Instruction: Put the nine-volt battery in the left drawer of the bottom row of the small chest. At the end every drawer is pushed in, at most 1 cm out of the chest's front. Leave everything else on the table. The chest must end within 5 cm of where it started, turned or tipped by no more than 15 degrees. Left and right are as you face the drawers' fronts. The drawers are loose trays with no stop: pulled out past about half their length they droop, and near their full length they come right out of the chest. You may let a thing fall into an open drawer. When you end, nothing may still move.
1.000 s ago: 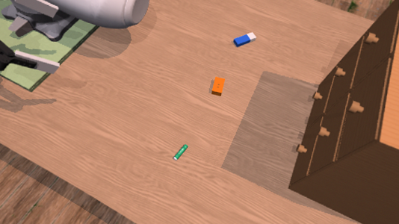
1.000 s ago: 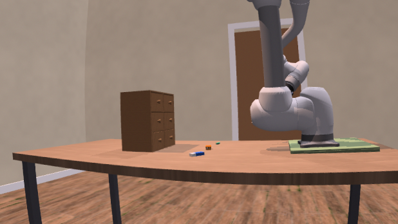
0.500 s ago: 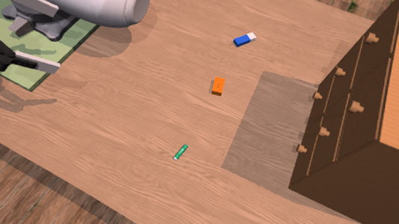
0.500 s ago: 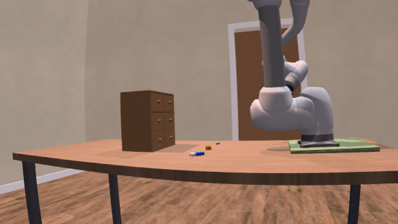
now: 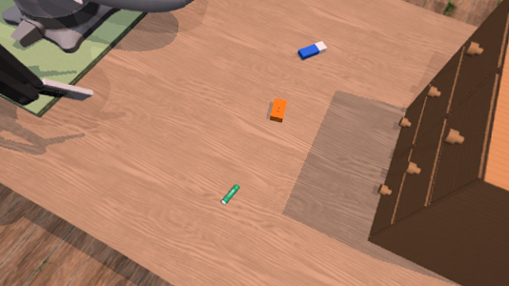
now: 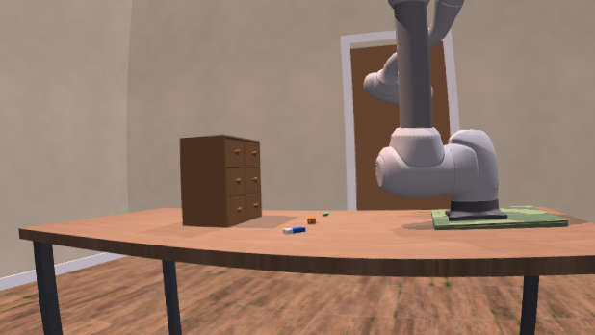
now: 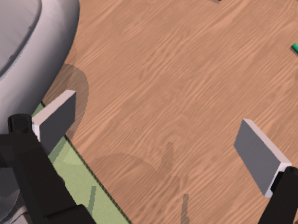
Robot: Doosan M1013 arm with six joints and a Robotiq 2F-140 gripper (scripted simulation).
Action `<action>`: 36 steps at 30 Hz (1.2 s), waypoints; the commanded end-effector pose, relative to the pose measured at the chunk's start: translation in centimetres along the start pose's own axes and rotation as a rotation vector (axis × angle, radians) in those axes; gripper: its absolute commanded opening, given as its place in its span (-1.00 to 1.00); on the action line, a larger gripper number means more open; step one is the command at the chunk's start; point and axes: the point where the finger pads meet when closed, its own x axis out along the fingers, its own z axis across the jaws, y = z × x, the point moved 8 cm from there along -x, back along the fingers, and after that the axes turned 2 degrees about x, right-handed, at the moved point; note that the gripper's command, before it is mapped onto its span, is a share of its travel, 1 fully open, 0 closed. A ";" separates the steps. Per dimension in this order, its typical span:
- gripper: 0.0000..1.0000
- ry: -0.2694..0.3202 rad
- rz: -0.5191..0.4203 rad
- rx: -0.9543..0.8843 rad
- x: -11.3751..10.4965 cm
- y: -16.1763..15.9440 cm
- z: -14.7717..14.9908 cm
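- No text, label, brand or number can be read anywhere.
- The green battery (image 5: 230, 194) carries pale marks, too small to read.

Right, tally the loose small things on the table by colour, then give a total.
Orange: 1, the nine-volt battery
Blue and white: 1, the eraser
Green: 1, the thin cylindrical battery
Total: 3

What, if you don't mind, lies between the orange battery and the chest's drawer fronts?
Only bare wood, partly under the chest's shadow, as the top view shows. The battery and the chest have nothing between them.
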 end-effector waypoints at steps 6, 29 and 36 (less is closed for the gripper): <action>1.00 0.060 -0.203 0.154 0.0 6.0 2.3; 1.00 -0.142 -0.524 0.413 3.3 24.8 2.2; 1.00 -0.271 -0.552 0.486 5.3 32.4 -0.4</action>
